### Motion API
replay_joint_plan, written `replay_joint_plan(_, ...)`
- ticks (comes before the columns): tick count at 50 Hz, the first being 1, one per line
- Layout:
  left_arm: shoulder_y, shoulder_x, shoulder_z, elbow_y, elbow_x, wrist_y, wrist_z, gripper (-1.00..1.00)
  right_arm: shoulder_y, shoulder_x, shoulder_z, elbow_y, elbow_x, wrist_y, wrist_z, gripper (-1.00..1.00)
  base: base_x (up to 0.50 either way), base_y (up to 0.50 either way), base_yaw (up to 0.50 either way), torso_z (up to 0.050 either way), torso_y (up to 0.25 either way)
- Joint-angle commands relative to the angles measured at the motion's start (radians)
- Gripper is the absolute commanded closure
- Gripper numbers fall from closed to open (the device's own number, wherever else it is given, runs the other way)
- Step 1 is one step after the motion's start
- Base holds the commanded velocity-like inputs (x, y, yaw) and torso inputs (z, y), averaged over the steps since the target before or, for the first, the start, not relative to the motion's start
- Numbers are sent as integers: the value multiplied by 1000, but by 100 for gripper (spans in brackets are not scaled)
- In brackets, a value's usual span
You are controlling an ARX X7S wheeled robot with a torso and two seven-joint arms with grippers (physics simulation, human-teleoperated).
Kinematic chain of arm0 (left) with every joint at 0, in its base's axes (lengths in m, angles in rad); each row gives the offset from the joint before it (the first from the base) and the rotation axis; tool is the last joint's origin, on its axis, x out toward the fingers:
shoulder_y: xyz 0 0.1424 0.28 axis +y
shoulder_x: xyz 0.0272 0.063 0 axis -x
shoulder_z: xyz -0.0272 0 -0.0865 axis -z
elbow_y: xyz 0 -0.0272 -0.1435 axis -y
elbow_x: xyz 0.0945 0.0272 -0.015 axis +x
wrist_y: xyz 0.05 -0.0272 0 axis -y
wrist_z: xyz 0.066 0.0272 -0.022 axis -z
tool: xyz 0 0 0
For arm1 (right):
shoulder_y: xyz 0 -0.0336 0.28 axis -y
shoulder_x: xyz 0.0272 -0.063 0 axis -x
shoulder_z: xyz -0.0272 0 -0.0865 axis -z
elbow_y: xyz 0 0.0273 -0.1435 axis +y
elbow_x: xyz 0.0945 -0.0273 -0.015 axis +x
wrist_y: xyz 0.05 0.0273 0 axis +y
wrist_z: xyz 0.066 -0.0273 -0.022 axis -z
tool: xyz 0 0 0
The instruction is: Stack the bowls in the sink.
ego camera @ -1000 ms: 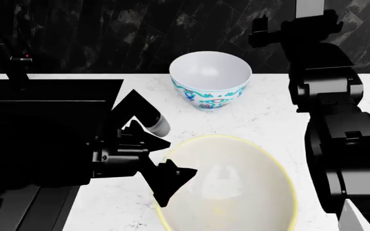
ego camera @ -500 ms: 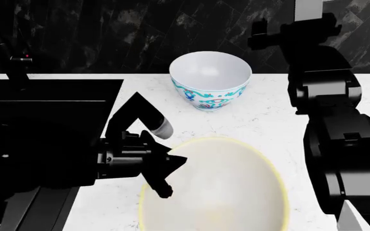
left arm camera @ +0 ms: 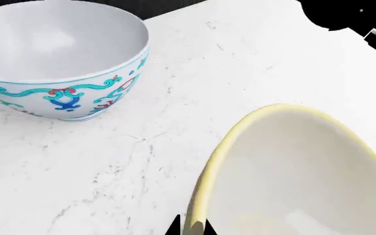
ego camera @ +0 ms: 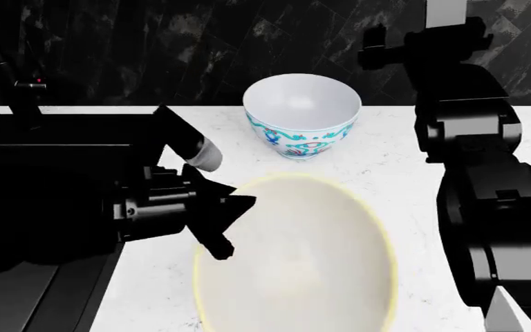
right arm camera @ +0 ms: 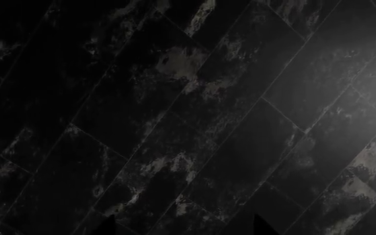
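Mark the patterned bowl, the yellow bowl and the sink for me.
patterned bowl [ego camera: 303, 104], head view, inner wall.
yellow bowl [ego camera: 312, 263], head view, inside surface.
sink [ego camera: 63, 149], head view, dark basin.

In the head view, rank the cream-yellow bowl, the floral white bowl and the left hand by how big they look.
1. Cream-yellow bowl, though it sits nearest the camera.
2. Floral white bowl and left hand look similar; the hand blends into its dark arm, so I won't rank them.

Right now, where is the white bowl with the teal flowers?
In the head view the white floral bowl stands upright on the marble counter near the dark back wall, right of the sink and beyond the yellow bowl.
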Motion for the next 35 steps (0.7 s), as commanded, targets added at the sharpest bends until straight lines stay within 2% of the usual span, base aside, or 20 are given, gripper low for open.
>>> replay_joint_plan(1, -4, -70, -90, 15, -43, 44, -74, 100, 4, 0, 5, -4, -1, 3, 0, -100, 0, 0, 0, 0, 0)
replay_joint_plan(19, 114, -253, -287, 37, -98, 167, -215, 100, 6, -4, 6, -4, -2, 1, -2, -100, 0, 0, 0, 0, 0)
replay_joint_plan(35, 295, -413, -485, 50, -170, 272, -369, 100, 13, -9, 10, 3, -5, 0, -4, -100, 0, 0, 0, 0, 0)
